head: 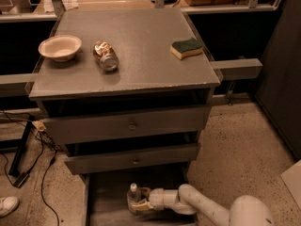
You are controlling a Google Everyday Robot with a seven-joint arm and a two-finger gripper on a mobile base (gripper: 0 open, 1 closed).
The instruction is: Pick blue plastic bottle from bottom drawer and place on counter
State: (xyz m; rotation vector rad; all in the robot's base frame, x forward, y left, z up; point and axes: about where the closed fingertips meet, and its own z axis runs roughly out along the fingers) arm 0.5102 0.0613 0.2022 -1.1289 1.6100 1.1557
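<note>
The blue plastic bottle point(134, 197) stands upright with its white cap up inside the open bottom drawer point(106, 201), near the middle of the drawer floor. My gripper point(139, 201) reaches in from the right on a white arm and is shut on the bottle's body, low in the drawer. The counter point(141, 46) is the grey top of the cabinet, well above the gripper.
On the counter lie a pale bowl point(59, 47) at the left, a crushed metal can point(106, 55) beside it and a green-and-yellow sponge point(186, 48) at the right. Two upper drawers point(131, 125) jut out above the bottom drawer. Cables point(33, 149) trail on the floor at the left.
</note>
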